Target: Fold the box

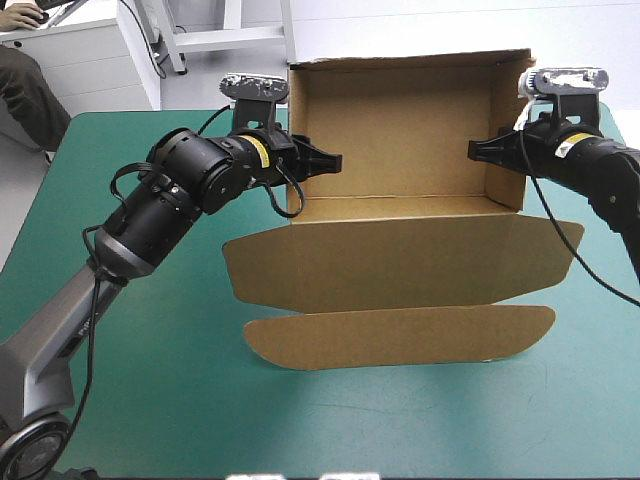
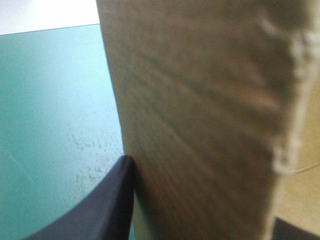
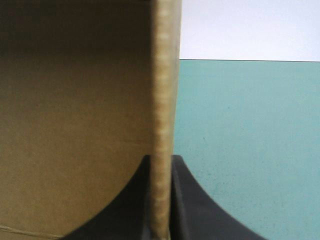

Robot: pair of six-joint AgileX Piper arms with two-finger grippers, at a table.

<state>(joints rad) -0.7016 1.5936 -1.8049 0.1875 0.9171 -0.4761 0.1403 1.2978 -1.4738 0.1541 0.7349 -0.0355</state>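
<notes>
I have the brown cardboard box (image 1: 400, 130) up in the air over the far half of the bench, a little right of the middle, its back almost at the far edge. Its rear panel and two side walls stand up, forming an open-fronted tray. A wide panel and a long flap with rounded ends show in front against the teal-green table cover (image 1: 150, 400), well short of the near edge.

The left gripper (image 1: 322, 160) comes in from the bench's left side and pinches the box's left wall. In its wrist view the brown board (image 2: 200, 125) fills the gap between the black fingers (image 2: 107, 205), which are still partly open around it.

The right gripper (image 1: 483, 151) mirrors this on the right wall. Its own camera shows the wall's edge (image 3: 162, 100) standing upright between two fingers (image 3: 200, 210) drawn narrow around it.
</notes>
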